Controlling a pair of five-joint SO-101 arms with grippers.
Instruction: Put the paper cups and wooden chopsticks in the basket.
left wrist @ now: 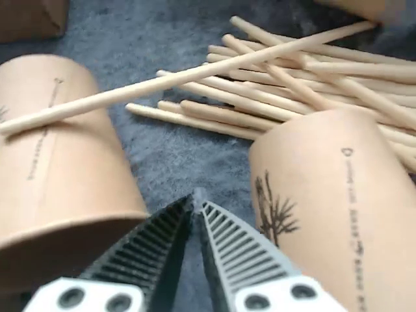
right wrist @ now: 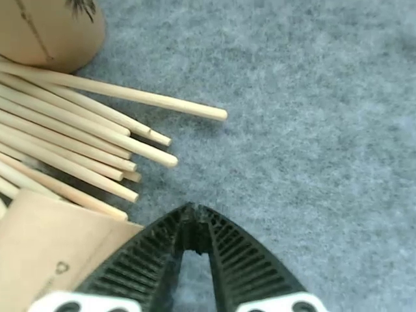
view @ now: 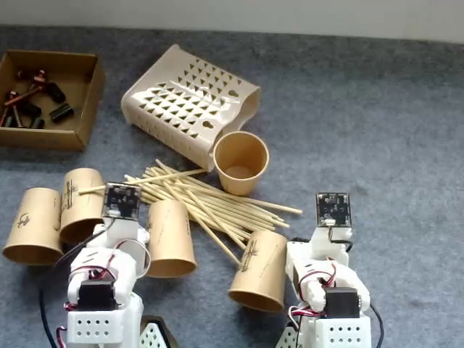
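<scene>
On the grey carpeted bench [view: 391,123]: every task item lay outside the basket, grouped between the two arms and the far edge.
Basket: a cream perforated plastic basket [view: 190,105] lay tipped on its side at the far centre, with its open mouth turned to the right.
Upright cup: a tan paper cup [view: 241,161] stood mouth up just beside the basket's mouth, on the side nearer the arms.
Chopsticks: a loose bundle of pale wooden chopsticks [view: 210,199] lay flat on the bench, fanned out between the upright cup and the arms.
Single stick: one stray chopstick [left wrist: 162,81] rested across the side of the second cup.
Toppled cups: four more tan paper cups lay on their sides, mouths toward the arms. They were the far-left cup [view: 32,225], the second cup [view: 81,203] touching it, the third cup [view: 170,238] and the fourth cup [view: 261,270].
Left claw [left wrist: 195,200]: the black ribbed fingers were pressed together and held nothing. The claw sat low over the bench in the gap between the second cup and the third cup.
Right claw [right wrist: 194,214]: the tips met, with a narrow slit behind them, and held nothing. The claw sat above bare bench, just beside the chopstick ends and the fourth cup.
Box: a brown cardboard box [view: 80,101] sat at the far left corner and held small dark parts.
</scene>
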